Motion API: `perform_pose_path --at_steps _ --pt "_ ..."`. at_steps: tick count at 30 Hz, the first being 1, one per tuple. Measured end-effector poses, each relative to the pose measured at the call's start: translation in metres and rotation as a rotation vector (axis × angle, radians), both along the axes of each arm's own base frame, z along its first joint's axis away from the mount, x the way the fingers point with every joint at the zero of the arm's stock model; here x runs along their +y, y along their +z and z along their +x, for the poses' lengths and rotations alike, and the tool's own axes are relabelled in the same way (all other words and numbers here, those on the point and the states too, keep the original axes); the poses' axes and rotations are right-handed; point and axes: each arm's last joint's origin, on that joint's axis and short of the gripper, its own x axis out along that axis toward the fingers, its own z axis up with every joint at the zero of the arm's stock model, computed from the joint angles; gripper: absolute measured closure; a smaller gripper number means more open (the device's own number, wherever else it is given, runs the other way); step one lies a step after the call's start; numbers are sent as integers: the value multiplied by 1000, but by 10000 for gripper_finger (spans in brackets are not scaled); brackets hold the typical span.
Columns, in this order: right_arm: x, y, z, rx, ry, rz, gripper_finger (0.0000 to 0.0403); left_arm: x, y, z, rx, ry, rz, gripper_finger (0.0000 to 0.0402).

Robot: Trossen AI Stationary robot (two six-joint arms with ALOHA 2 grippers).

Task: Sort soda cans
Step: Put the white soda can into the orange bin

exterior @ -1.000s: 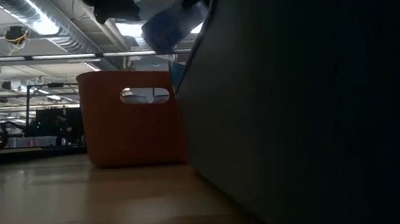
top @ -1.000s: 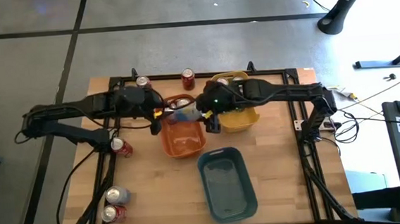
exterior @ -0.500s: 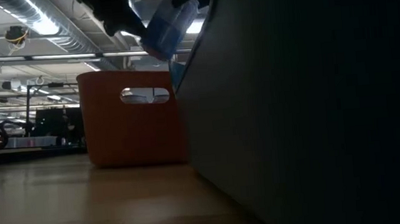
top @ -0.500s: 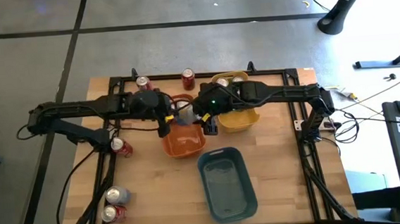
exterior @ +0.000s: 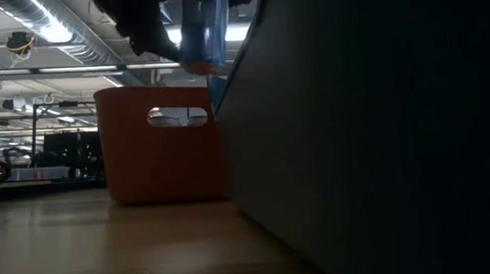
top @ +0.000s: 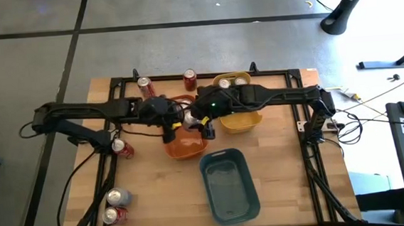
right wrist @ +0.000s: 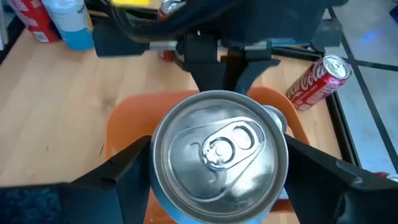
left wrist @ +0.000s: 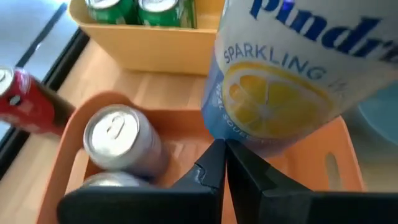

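Note:
A pale blue soda can (right wrist: 217, 149) with a lemon print (left wrist: 273, 106) hangs above the orange bin (top: 185, 144), with my right gripper (top: 201, 124) shut on it. My left gripper (left wrist: 222, 152) is shut and stands right at the can's lower wall on the side away from the right arm. Two silver cans (left wrist: 118, 134) stand upright in the orange bin. Green cans (left wrist: 137, 9) stand in the yellow bin (top: 239, 119). Red cans (top: 143, 83) (top: 189, 78) stand at the table's far edge. My right gripper pinches the can's side wall (right wrist: 152, 168) just below the top rim, one finger (right wrist: 127, 171) on each side. The fingers come from the table's right, slanting down. The can is upright, top up, lifted clear above the orange bin. My left gripper's shut fingertips (left wrist: 214, 158) sit at the can's lower wall (left wrist: 249, 134); I cannot tell whether they touch it.
A blue-grey bin (top: 228, 184) lies near the front edge. One red can (top: 122, 148) stands at the left. A silver can (top: 117, 197) and a red can (top: 111, 216) sit at the near left corner. A black frame (top: 199, 76) rims the table.
My left gripper has gone down and toward the table's right, up to the held can over the orange bin. My right gripper has shifted slightly left and tipped, and the can has turned from tilted to nearly upright.

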Motion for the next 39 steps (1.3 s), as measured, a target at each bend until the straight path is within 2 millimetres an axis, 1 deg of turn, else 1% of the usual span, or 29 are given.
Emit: perform_pose_path --at_steps 2,5,10,16,21,30,34,39 --pt "0 -6 3 8 -9 -6 119 -1 3 -11 29 5 -21 392" --pt "-2 -23 11 58 -24 -5 119 -2 11 -30 44 26 -38 392" --pt "-8 -54 24 129 -89 -44 119 -2 28 -58 -9 90 -15 392" --pt "-20 -90 41 179 -161 -6 119 -2 40 -79 -76 112 0 392" --pt "-27 -112 49 227 -192 10 119 -3 42 -87 -80 127 -13 392" --pt "-33 -144 63 238 -232 67 119 -3 41 -89 -54 129 -12 392" --pt "-34 -150 67 231 -259 44 108 -3 41 -89 -56 130 -11 392" --pt "-34 -151 68 224 -256 35 99 -3 41 -89 -57 130 -11 392"
